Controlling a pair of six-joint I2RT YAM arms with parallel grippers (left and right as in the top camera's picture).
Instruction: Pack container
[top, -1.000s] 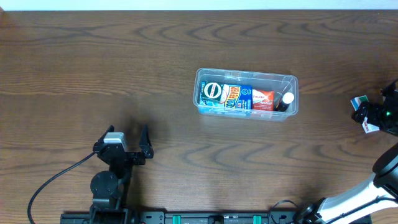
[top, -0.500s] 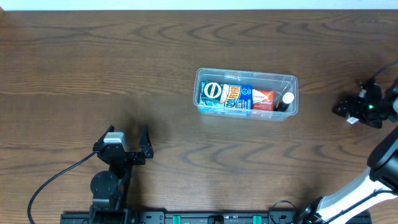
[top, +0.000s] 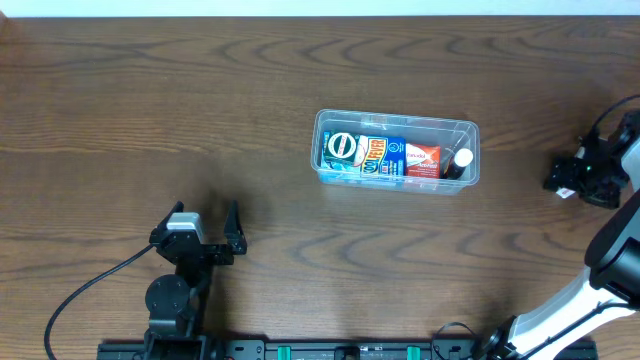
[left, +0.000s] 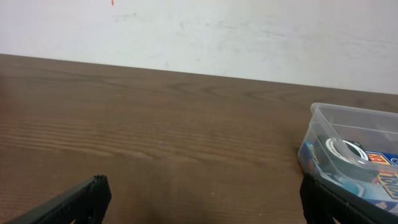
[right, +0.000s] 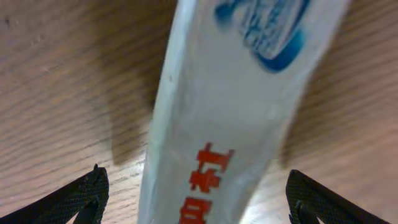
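Observation:
The clear container stands right of the table's middle, and its left end also shows in the left wrist view as the container. It holds a blue box with a round logo, a blue and orange box, a red and white box and a small dark bottle. At the far right my right gripper hangs over a white packet with a blue logo and red characters. Its fingers stand open on either side of the packet, with a gap on each side. My left gripper rests open and holds nothing at the front left.
A black cable curls from the left gripper down to the front edge. A pale wall rises behind the table's far edge. Bare wood lies between the left gripper and the container.
The right gripper has moved left and down onto the white packet, hiding most of it from above, and its jaws have narrowed a little. The left arm has stayed still.

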